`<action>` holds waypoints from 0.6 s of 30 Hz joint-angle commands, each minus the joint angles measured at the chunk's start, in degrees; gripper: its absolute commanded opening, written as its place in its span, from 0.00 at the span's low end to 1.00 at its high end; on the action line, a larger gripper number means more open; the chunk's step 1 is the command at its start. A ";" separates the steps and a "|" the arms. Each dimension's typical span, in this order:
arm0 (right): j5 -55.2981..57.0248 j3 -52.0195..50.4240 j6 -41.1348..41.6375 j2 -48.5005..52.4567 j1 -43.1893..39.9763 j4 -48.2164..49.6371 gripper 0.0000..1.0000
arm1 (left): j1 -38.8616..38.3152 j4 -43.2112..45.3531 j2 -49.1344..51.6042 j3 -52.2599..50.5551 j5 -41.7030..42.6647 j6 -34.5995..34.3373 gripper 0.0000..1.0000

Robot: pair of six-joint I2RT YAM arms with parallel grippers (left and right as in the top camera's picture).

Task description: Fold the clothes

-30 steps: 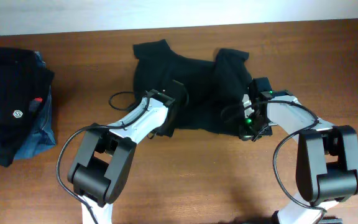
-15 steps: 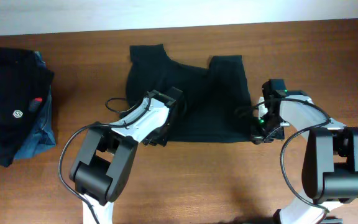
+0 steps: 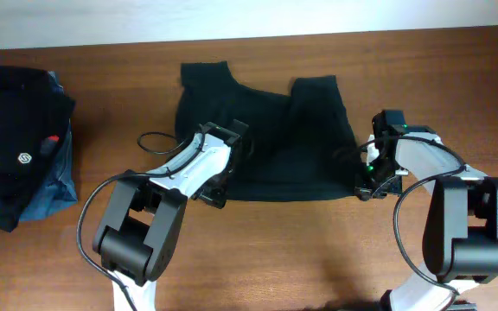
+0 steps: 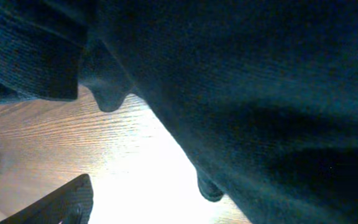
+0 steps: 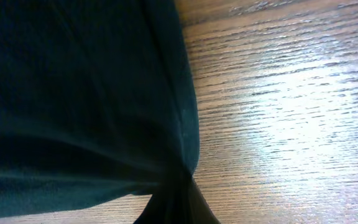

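Observation:
The clothes [image 3: 266,130], a plain black T-shirt, lie spread flat mid-table with the sleeves toward the far edge. My left gripper [image 3: 218,192] sits at the shirt's front-left hem and is open. In the left wrist view one dark finger [image 4: 67,202] stands far left, bare wood shows in the gap at my left gripper [image 4: 173,208], and the shirt's fabric [image 4: 260,93] hangs over the right side, hiding the other finger. My right gripper [image 3: 366,186] is at the front-right corner, shut on the cloth. There the fabric [image 5: 73,93] bunches to a point in my right gripper [image 5: 176,208].
A pile at the left edge holds a black garment with a white round logo [image 3: 15,138] on top of blue denim [image 3: 54,186]. A white wall [image 3: 232,17] runs along the table's far edge. Black cables loop beside both wrists.
The shirt has been drawn out wider and flatter. My right gripper has moved right with its corner, still shut. My left gripper has opened and let go of the hem.

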 commanded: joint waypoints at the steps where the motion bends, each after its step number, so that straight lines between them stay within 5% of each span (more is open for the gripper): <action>1: 6.60 -1.14 1.81 0.83 -1.79 0.92 0.04 | -0.39 0.42 3.17 -1.84 3.32 -0.35 0.87; 13: 6.80 -1.05 1.77 0.83 -9.11 0.98 0.05 | -0.37 3.41 3.17 -1.84 3.30 -1.29 0.87; 18: 7.43 -1.05 1.81 0.83 -9.14 1.03 0.05 | 2.34 3.63 3.15 -1.60 3.69 -8.15 0.91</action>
